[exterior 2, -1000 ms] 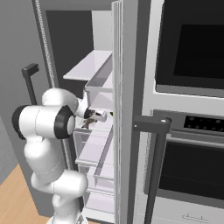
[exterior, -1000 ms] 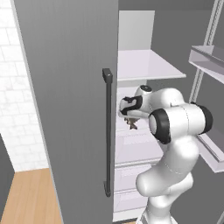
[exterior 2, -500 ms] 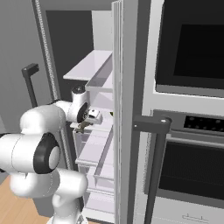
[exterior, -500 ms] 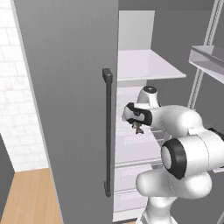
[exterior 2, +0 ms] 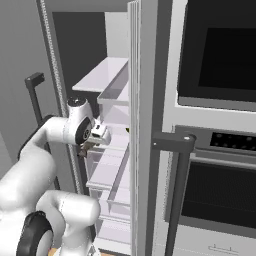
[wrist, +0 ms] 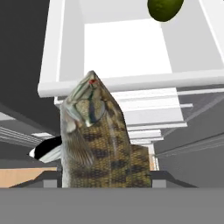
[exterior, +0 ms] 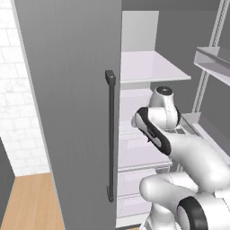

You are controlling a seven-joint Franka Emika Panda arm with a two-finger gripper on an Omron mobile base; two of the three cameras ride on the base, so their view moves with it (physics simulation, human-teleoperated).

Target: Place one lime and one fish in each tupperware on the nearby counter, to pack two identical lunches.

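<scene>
between the end effector (wrist: pixel 105 186) tips a fish (wrist: pixel 98 140) is clamped, tail hidden; lime (wrist: pixel 165 8) cut off.

fridge door (exterior: pixel 72 112) blocks left | oven handle (exterior 2: pixel 175 145) right | shelf (exterior: pixel 148 67) above

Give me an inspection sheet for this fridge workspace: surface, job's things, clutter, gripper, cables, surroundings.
Surface: white fridge shelf and a white drawer ahead of the hand.
Job's things: fish held head-out between the fingers; lime in the drawer at the top of the hand view.
Clutter: nothing seen.
Gripper: gripper shut on the fish, in the open fridge.
Cables: nothing seen.
Surroundings: grey fridge door with a dark handle, a wall oven to the right, wooden floor.
</scene>
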